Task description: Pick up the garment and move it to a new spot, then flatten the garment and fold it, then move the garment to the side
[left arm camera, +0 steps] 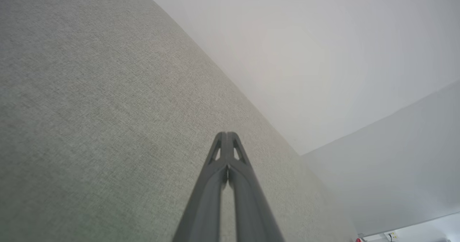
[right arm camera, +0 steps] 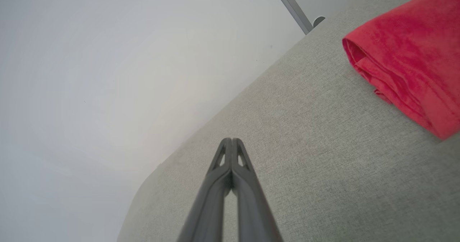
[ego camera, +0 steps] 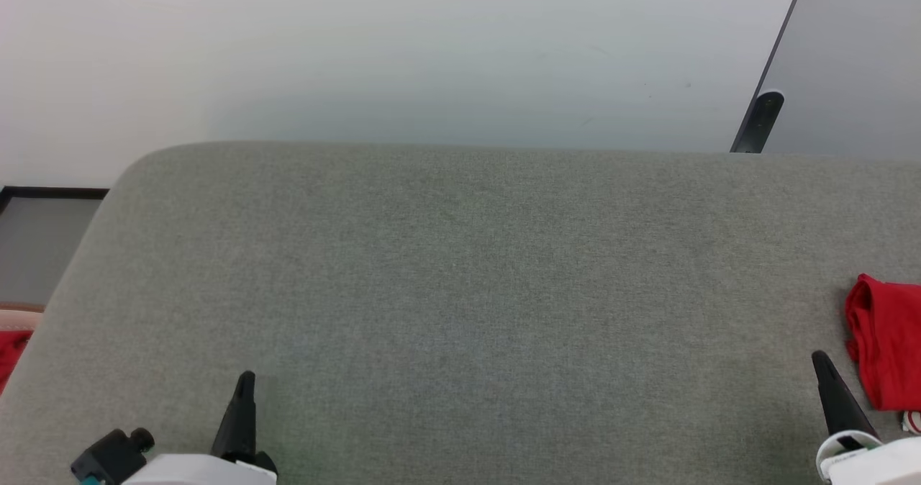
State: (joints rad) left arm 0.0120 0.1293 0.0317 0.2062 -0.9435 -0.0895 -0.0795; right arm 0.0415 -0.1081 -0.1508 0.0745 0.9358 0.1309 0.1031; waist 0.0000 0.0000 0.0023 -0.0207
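Nearest the robot, the left pincer (ego camera: 245,384) rests low over the near left part of the grey fabric tabletop (ego camera: 460,291), its two dark fingers pressed together with nothing between them; the left wrist view shows the tips (left arm camera: 226,137) meeting over bare weave. The right pincer (ego camera: 822,363) sits at the near right, likewise closed tight and empty, its tips (right arm camera: 232,142) touching each other above the cloth surface. Just beyond and to the right of that pincer, apart from it, lies the garment (ego camera: 888,348) at the tabletop's right edge, partly cut off by the head view's border. It is a folded bundle of bright red fabric, several layers thick, with a stitched hem running along its open end. In the right wrist view the garment (right arm camera: 409,51) shows as plain red, its stacked folds opening toward the middle of the tabletop. At its near corner in the head view a small scrap of white with red stripes (ego camera: 912,422) peeps out, too little of it visible to say which part it is. Off the tabletop's left edge, lower down, a patch of red (ego camera: 10,355) shows under a pale rim. Farther on, the tabletop ends in a rounded far left corner against a pale wall (ego camera: 432,53), and a dark slanted post (ego camera: 759,118) edges a grey panel at the far right.
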